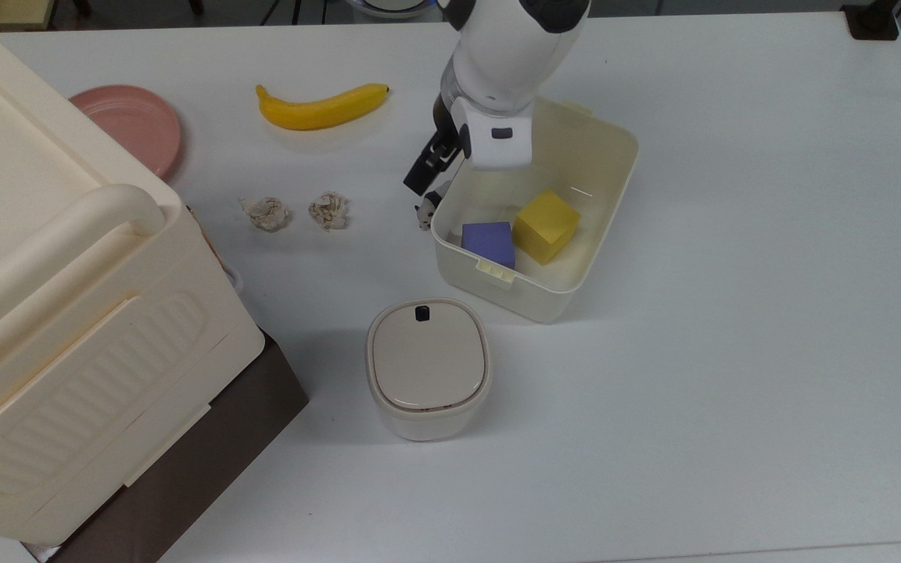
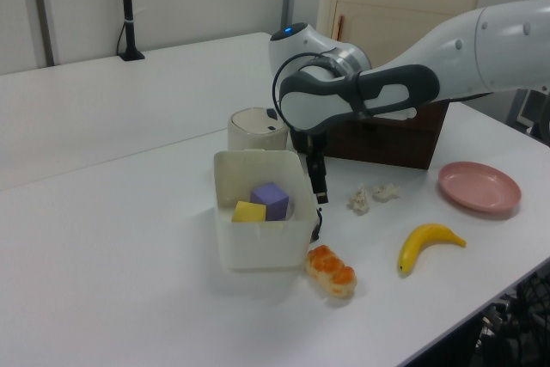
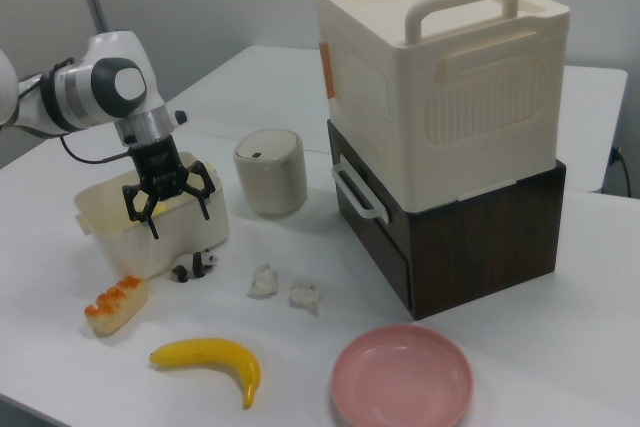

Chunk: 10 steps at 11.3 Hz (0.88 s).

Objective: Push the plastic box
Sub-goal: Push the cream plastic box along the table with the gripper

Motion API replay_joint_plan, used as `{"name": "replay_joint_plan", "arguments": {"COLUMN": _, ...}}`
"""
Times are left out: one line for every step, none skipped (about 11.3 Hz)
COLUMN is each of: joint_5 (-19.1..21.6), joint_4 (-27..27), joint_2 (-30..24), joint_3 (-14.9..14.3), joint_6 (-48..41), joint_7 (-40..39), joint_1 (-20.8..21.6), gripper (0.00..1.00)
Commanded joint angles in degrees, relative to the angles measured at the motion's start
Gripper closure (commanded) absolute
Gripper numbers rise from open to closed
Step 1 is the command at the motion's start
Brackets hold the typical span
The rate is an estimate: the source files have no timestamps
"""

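I see my gripper [image 3: 169, 209] spread wide, hanging at the box's [image 1: 576, 274] long wall. The box sits just to its right in the top view, cubes [image 1: 546, 225] inside.

No readable text anywhere here.
No letters, numbers, brand marks or labels can be made out on any item across the three views.

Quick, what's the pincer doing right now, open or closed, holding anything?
Pincer: open, fingers spread, holding nothing, hanging at the long side of the plastic box.
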Motion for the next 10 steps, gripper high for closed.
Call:
{"name": "replay_joint_plan", "arguments": {"joint_5": -1.1, "joint_4": 0.0, "joint_2": 1.9, "joint_3": -0.4, "joint_6": 4.0, "joint_7": 3.9, "joint_1": 2.3, "gripper": 0.0}}
{"name": "replay_joint_plan", "arguments": {"joint_5": -1.1, "joint_4": 0.1, "joint_2": 2.2, "joint_3": -0.4, "joint_6": 4.3, "joint_7": 4.7, "joint_1": 2.5, "gripper": 0.0}}
{"name": "replay_joint_plan", "arguments": {"joint_5": -1.1, "joint_4": 0.1, "joint_2": 2.3, "joint_3": -0.4, "joint_6": 5.5, "joint_7": 5.0, "joint_1": 2.6, "gripper": 0.0}}
{"name": "replay_joint_plan", "arguments": {"joint_5": -1.0, "joint_4": 0.2, "joint_2": 2.6, "joint_3": -0.4, "joint_6": 6.2, "joint_7": 5.1, "joint_1": 2.6, "gripper": 0.0}}
{"name": "replay_joint_plan", "arguments": {"joint_5": -1.0, "joint_4": 0.2, "joint_2": 2.9, "joint_3": -0.4, "joint_6": 6.3, "joint_7": 5.1, "joint_1": 2.6, "gripper": 0.0}}
{"name": "replay_joint_plan", "arguments": {"joint_5": -1.0, "joint_4": 0.7, "joint_2": 3.0, "joint_3": -0.4, "joint_6": 6.3, "joint_7": 5.1, "joint_1": 2.6, "gripper": 0.0}}
{"name": "replay_joint_plan", "arguments": {"joint_5": -0.9, "joint_4": 1.0, "joint_2": 3.3, "joint_3": -0.4, "joint_6": 6.4, "joint_7": 5.1, "joint_1": 2.7, "gripper": 0.0}}
{"name": "replay_joint_plan", "arguments": {"joint_5": -0.9, "joint_4": 1.2, "joint_2": 3.7, "joint_3": -0.4, "joint_6": 7.1, "joint_7": 5.1, "joint_1": 3.2, "gripper": 0.0}}
{"name": "replay_joint_plan", "arguments": {"joint_5": -0.9, "joint_4": 2.5, "joint_2": 3.7, "joint_3": -0.2, "joint_6": 7.4, "joint_7": 5.1, "joint_1": 3.6, "gripper": 0.0}}
{"name": "replay_joint_plan", "arguments": {"joint_5": -0.9, "joint_4": 2.7, "joint_2": 3.8, "joint_3": 0.0, "joint_6": 7.4, "joint_7": 5.1, "joint_1": 3.7, "gripper": 0.0}}
